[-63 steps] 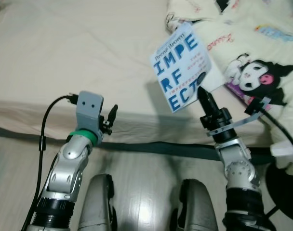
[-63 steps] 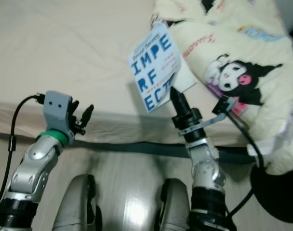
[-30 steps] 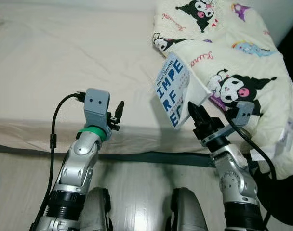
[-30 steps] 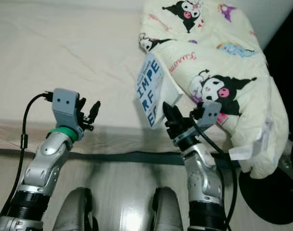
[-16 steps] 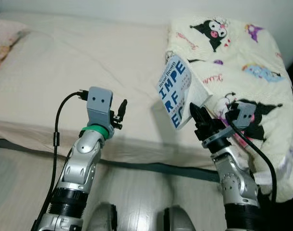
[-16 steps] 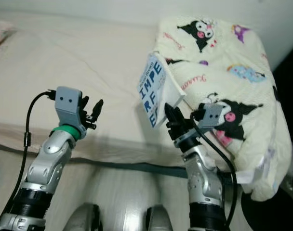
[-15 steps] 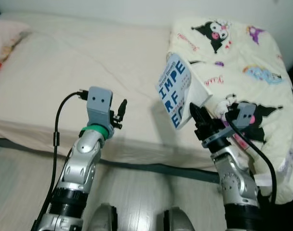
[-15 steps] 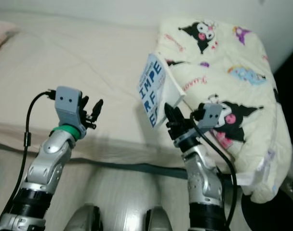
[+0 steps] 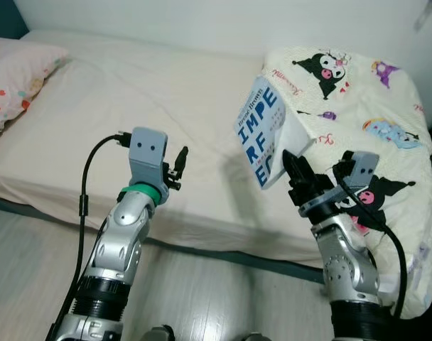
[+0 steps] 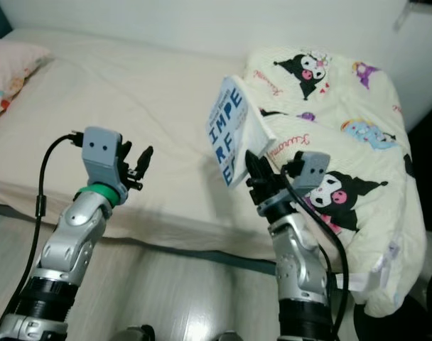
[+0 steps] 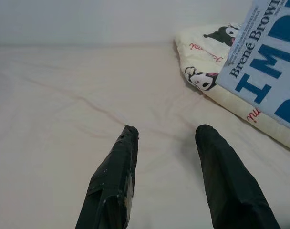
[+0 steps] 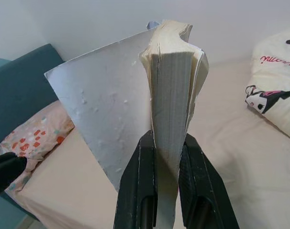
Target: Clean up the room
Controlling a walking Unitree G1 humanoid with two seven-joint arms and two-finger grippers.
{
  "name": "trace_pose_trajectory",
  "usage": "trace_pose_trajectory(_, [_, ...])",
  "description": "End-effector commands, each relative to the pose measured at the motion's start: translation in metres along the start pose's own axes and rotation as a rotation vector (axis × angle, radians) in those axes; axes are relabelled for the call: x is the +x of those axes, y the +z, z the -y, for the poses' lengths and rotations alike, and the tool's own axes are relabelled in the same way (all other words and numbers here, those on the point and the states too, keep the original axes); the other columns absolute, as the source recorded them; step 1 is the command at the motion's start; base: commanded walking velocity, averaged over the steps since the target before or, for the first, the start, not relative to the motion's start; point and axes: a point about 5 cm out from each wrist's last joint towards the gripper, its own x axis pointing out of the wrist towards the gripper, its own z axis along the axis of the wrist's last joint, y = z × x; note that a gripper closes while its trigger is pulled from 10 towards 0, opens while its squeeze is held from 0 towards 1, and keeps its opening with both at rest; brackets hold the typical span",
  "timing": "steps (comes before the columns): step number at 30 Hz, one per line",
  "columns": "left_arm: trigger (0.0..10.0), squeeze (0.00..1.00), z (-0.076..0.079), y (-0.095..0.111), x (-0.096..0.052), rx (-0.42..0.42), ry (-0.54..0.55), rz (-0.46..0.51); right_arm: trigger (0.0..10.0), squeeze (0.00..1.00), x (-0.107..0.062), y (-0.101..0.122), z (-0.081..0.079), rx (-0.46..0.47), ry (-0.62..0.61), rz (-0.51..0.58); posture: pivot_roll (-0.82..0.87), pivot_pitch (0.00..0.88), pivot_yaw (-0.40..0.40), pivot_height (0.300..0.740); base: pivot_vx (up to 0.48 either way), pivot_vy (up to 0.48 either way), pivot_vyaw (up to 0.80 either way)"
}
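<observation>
A white paperback book (image 9: 261, 131) with big blue letters is held upright in the air over the bed's near edge, my right gripper (image 9: 295, 170) shut on its lower edge. In the right wrist view both fingers (image 12: 140, 181) pinch the page block of the book (image 12: 171, 95). My left gripper (image 9: 180, 162) is raised above the bed's near edge, to the left of the book, open and empty. Its two fingers (image 11: 114, 176) stand apart over the sheet, with the book (image 11: 269, 62) beside them.
The bed (image 9: 131, 99) with a cream sheet spans the view. A cream comforter (image 9: 358, 99) printed with black cartoon figures is heaped on its right side. A pink patterned pillow (image 9: 13, 71) lies at the far left. Pale wood floor (image 9: 31, 270) runs along the near edge.
The camera has tilted up and pulled back, bringing the pillow and wall into view. Both arms have risen, and the book stays in the right gripper.
</observation>
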Motion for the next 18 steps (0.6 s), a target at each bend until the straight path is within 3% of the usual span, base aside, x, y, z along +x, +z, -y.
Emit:
trace_pose_trajectory(1, [10.0, 0.00, 0.002, -0.005, -0.001, 0.005, -0.011, -0.017, 10.0, 0.00, 0.000, 0.000, -0.004, -0.021, 0.012, 0.017, 0.01, 0.066, 0.047, 0.724, 0.000, 0.000, 0.00])
trace_pose_trajectory(12, [10.0, 0.00, -0.009, -0.025, -0.007, 0.027, 0.023, -0.068, 10.0, 0.00, -0.001, -0.025, -0.007, -0.075, -0.005, -0.052, 0.00, 0.050, 0.040, 0.724, 0.000, 0.000, 0.00])
trace_pose_trajectory(18, [10.0, 0.00, -0.007, -0.029, -0.008, 0.045, 0.014, -0.078, 10.0, 0.00, 0.000, -0.030, -0.007, -0.077, -0.023, -0.060, 0.00, 0.049, 0.044, 0.724, 0.000, 0.000, 0.00])
